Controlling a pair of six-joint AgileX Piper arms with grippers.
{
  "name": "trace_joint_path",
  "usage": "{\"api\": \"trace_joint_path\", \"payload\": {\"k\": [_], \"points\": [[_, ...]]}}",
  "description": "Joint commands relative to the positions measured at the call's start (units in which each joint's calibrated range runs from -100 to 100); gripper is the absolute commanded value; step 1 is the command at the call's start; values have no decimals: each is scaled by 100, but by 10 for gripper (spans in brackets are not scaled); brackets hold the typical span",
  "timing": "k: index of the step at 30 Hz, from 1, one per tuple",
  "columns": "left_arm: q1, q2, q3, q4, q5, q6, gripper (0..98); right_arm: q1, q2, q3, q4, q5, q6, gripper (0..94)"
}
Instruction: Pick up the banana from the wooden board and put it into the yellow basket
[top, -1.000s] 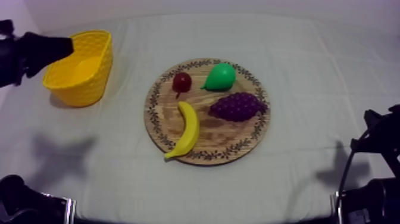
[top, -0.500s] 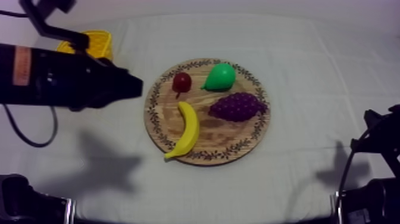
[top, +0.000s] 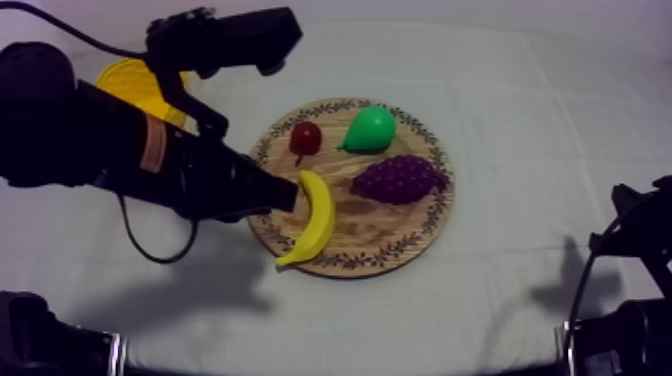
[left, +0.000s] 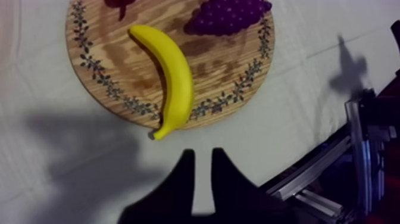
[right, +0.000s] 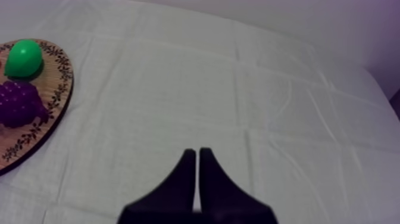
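Observation:
The yellow banana (top: 318, 215) lies on the front left part of the round wooden board (top: 375, 235), its stem end toward the table's front. My left arm reaches in from the upper left, and my left gripper (top: 288, 192) hovers at the banana's left side near its far end. In the left wrist view the banana (left: 175, 83) lies on the board (left: 119, 65) just ahead of my left gripper (left: 202, 152), whose fingers stand slightly apart and hold nothing. The yellow basket (top: 128, 82) at the back left is mostly hidden behind the arm. My right gripper (right: 196, 152) is shut over bare cloth.
A green pear (top: 370, 128), purple grapes (top: 398, 178) and a small red fruit (top: 305, 137) share the board's far half. My right arm (top: 630, 250) rests low at the right edge. A metal frame (left: 333, 179) shows beyond the table's front edge.
My left arm has swung from beside the basket across the table to the board, and its gripper now sits next to the banana. The fruit and my right arm have not moved.

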Motion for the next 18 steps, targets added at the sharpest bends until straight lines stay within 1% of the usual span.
{"api": "trace_joint_path", "payload": {"k": [1,2,3,5,6,8,10,11,16,18], "points": [[-17,36,-7,32,-34,-1,401,-1,-2,2,1,-3,1,3],[-19,50,-2,24,-70,29,467,-1,-2,2,1,-3,1,3],[-11,59,2,8,-108,47,509,-1,-2,2,1,-3,1,3],[23,68,-6,-40,-152,85,572,-1,-2,2,1,-3,1,3],[38,70,-11,-70,-172,131,588,-1,-2,2,1,-3,1,3],[55,71,-3,-90,-366,169,608,-1,-2,2,1,-3,1,3],[80,75,15,-64,-594,116,639,-1,-2,2,1,-3,1,3],[95,79,24,-56,-645,150,647,-1,-2,2,1,-3,1,3],[147,170,138,-63,-635,510,653,-1,-2,2,1,-3,1,3],[143,248,176,-44,-603,605,651,-1,-2,2,1,-3,1,3]]}}
